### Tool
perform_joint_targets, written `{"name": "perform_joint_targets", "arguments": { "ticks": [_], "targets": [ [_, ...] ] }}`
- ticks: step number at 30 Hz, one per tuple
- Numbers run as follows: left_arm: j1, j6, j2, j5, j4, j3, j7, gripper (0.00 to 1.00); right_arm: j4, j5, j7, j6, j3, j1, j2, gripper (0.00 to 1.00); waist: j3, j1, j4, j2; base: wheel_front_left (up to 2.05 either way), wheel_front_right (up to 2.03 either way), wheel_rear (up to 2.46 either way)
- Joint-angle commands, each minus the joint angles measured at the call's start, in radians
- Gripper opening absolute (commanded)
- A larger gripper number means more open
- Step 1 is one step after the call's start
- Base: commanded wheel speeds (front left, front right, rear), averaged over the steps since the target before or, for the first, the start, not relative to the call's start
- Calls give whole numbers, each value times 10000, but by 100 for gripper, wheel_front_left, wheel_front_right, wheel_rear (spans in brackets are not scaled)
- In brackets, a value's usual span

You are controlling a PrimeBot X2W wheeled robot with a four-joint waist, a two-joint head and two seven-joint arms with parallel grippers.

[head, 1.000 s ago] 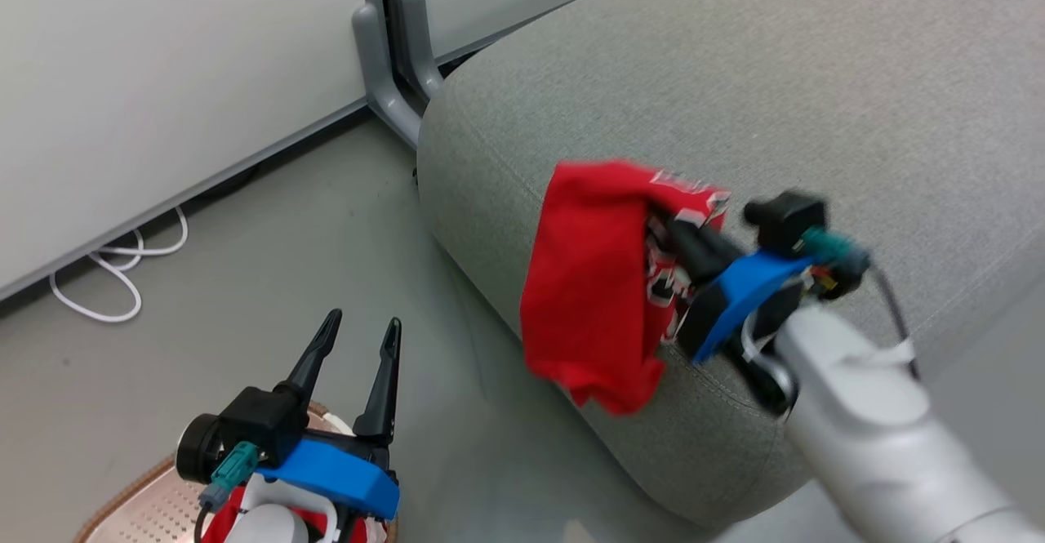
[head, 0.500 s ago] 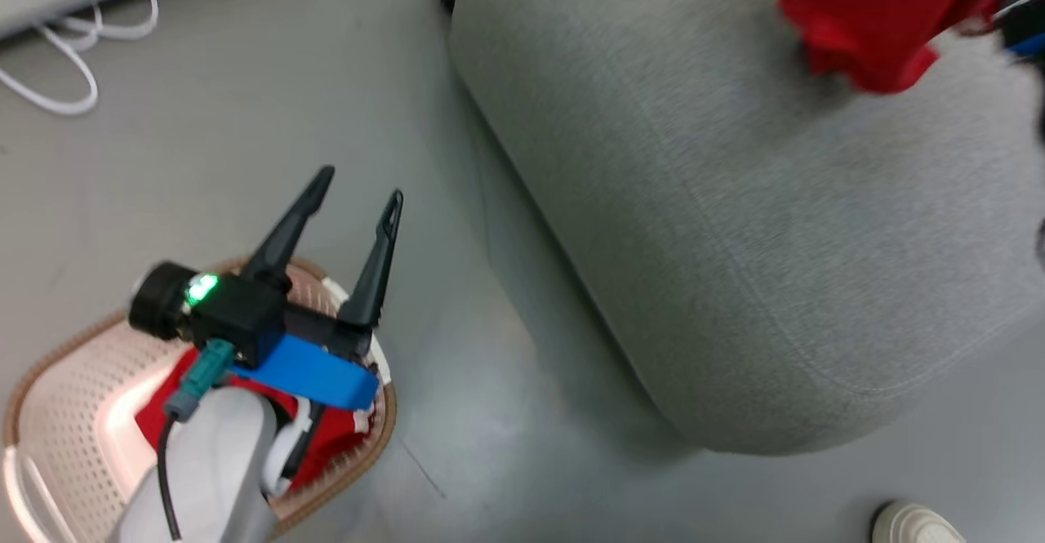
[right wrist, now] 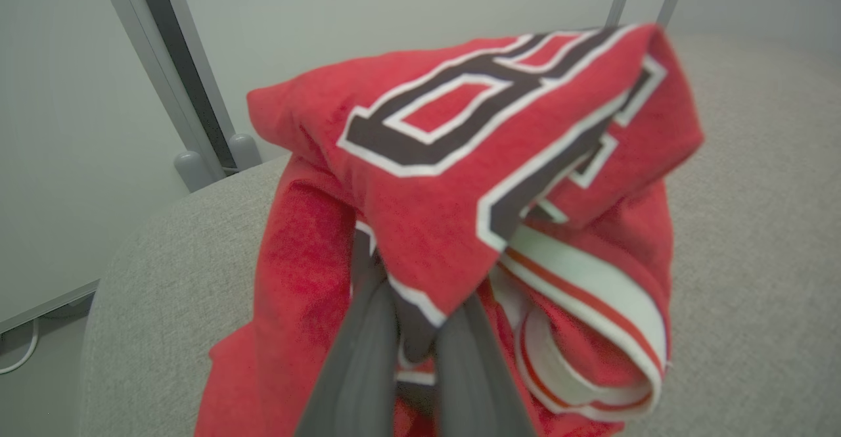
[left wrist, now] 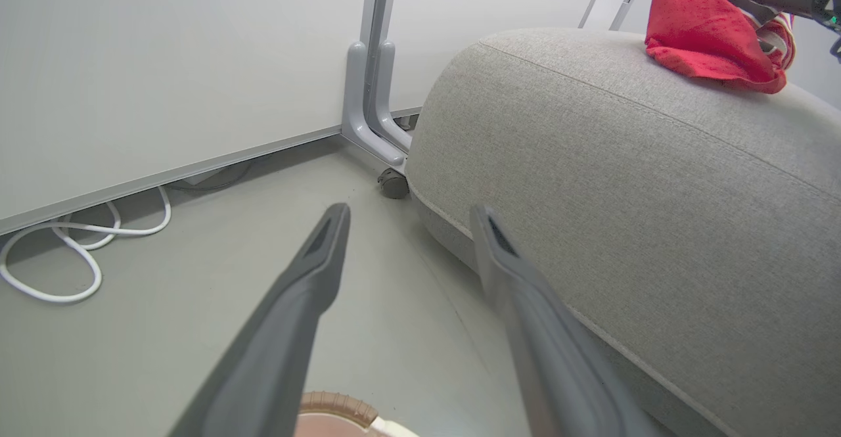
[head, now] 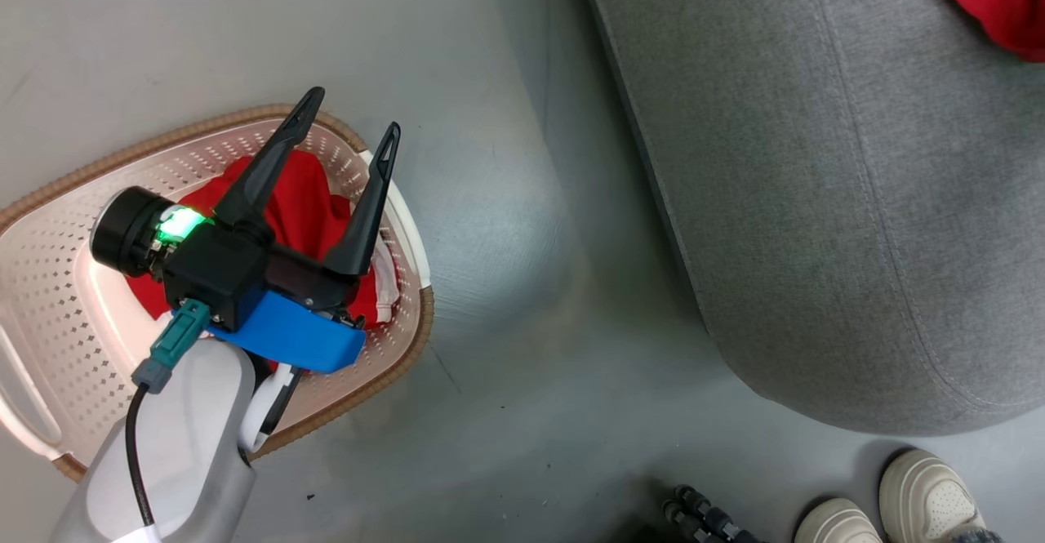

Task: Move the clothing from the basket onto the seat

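Two red garments are well apart. The jersey (right wrist: 460,161), marked with black-and-white numerals, is pinched in the right tool (right wrist: 410,322), whose dark fingers press close together on the cloth. It hangs bunched over the top of the light-grey seat (head: 816,200), and in the left wrist view its lowest fold appears to touch the cushion. The other red garment (head: 302,200) (white trim shows at its right edge) lies crumpled in the basket (head: 49,282) — a cream perforated one with a brown woven-look rim — which stands on the grey floor (head: 506,200) near the seat, not touching it. The left tool (head: 353,112) hovers above the basket with its fingers spread wide and nothing between them. A pair of pale shoes (head: 931,494) stands on the floor by the seat's near corner. A white cable (left wrist: 131,231) loops along the foot of the wall (left wrist: 164,62).
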Motion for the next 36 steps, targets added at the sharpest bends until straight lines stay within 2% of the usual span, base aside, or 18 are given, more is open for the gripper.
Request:
{"name": "perform_joint_targets", "arguments": {
  "ticks": [1, 8, 9, 10, 12, 18, 27, 36],
  "targets": [
    [-132, -4, 46, 4, -12, 8, -48, 100, -9, -173, -35, 1, -108, 171, -2, 0, 47, -3, 109, 0, 0, 0, 0],
    [-6, 13, 72, -125, 111, -8, -72, 100, -104, -757, -35, 1, -226, 561, 313, 0, -319, -3, 109, 0, 0, 0, 0],
    [7, 17, 46, -162, 146, -9, -78, 100, -112, -809, -35, 1, -203, 582, 318, 27, -374, -3, 108, 0, 0, 0, 0],
    [25, 16, 36, -179, 201, -37, -82, 100, -104, -868, -35, 1, -188, 604, 340, 60, -439, -3, 105, 0, 0, 0, 0],
    [34, 15, 1, -220, 304, -121, -88, 100, -69, -912, -35, 1, -98, 636, 416, 100, -592, -3, 121, 0, 0, 0, 0],
    [148, 10, -352, -456, 786, -291, -122, 100, -164, -1237, -35, 1, 172, 1136, 245, 100, -1504, -3, 381, 0, 0, 0, 0],
    [986, 1, -1317, -774, 1324, 187, -137, 100, -568, -1887, -35, 1, 663, 2870, -23, 100, -3857, -3, 1116, 0, 0, 0, 0],
    [2600, -2, -2013, -954, 1943, 1178, -141, 100, -1565, -2193, -16, 1, 1601, 4896, 520, 100, -6143, -3, 1813, 0, 0, 0, 0]
  ]
}}
